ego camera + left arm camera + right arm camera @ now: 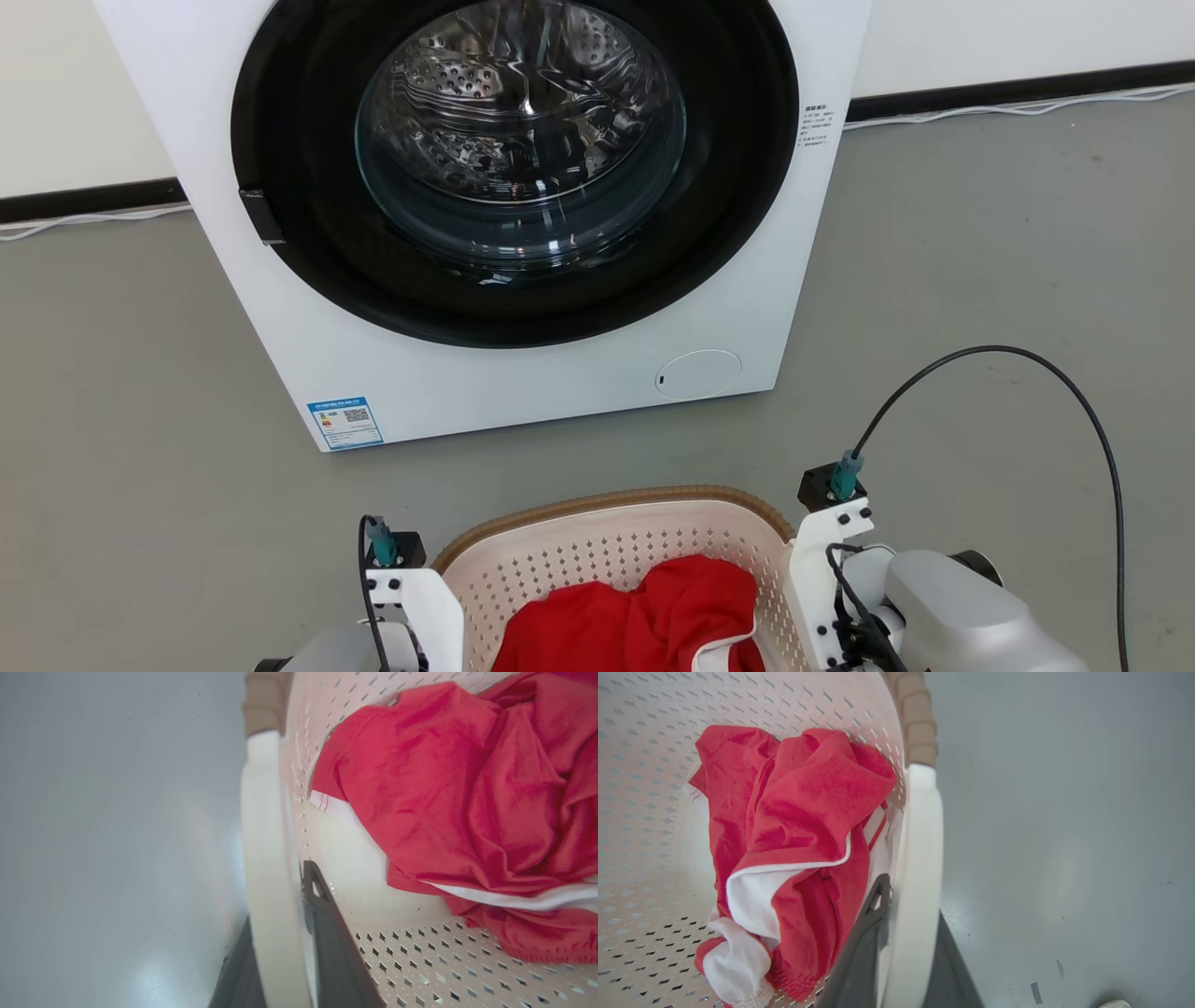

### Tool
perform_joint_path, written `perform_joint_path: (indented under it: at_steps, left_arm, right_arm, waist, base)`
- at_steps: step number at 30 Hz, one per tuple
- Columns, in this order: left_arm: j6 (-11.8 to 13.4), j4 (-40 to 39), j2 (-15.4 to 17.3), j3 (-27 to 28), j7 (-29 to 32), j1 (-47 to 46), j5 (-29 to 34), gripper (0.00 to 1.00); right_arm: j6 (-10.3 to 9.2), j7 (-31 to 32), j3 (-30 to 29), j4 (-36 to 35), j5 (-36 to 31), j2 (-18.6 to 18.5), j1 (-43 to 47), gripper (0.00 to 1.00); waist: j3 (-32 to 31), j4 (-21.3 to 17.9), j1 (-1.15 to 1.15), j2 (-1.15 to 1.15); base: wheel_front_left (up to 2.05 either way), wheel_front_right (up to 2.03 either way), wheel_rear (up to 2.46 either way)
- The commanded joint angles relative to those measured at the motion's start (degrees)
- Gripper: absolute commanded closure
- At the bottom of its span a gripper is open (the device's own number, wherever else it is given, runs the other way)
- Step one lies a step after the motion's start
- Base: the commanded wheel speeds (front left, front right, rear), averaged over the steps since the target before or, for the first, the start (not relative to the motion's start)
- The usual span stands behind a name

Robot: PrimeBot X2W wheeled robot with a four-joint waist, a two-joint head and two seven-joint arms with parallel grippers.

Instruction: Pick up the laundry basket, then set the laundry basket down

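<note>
The laundry basket (pixel 607 499), cream-white and perforated with a brown woven-look rim, sits low in the head view between my two wrists. A crumpled red and white garment (pixel 635 616) lies inside it. In the left wrist view my left gripper (pixel 279 896) is shut on the basket's white side handle (pixel 266 812), one dark finger inside the wall and one outside. My right gripper (pixel 910 900) clamps the opposite white handle (pixel 920 826) the same way. I cannot tell whether the basket rests on the floor.
A white front-loading washer (pixel 523 392) with its round glass door shut stands straight ahead on the grey floor (pixel 980 280). A white cable (pixel 1027 105) runs along the wall's dark skirting. A black cable (pixel 1074 392) loops off my right wrist.
</note>
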Motion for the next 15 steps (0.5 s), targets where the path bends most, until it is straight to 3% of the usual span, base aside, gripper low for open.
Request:
perform_joint_path:
  at_steps: [1,15]
  left_arm:
    - [-0.44,-0.89,0.34,0.39,-0.11,-2.38,-0.18,1.00]
    - [-0.29,-0.43,0.34,-1.20,-0.77,-3.05,-1.45,1.00]
  right_arm:
    - [0.51,-0.75,0.59,-2.00,0.68,1.61,-1.38,1.00]
    - [0.51,-1.60,2.66,-1.65,2.99,1.61,-1.88,1.00]
  waist:
    - [0.04,0.01,0.01,0.00]
    - [0.58,0.36,0.01,0.00]
  base:
    - [0.00,0.00,0.00]
    - [0.00,0.00,0.00]
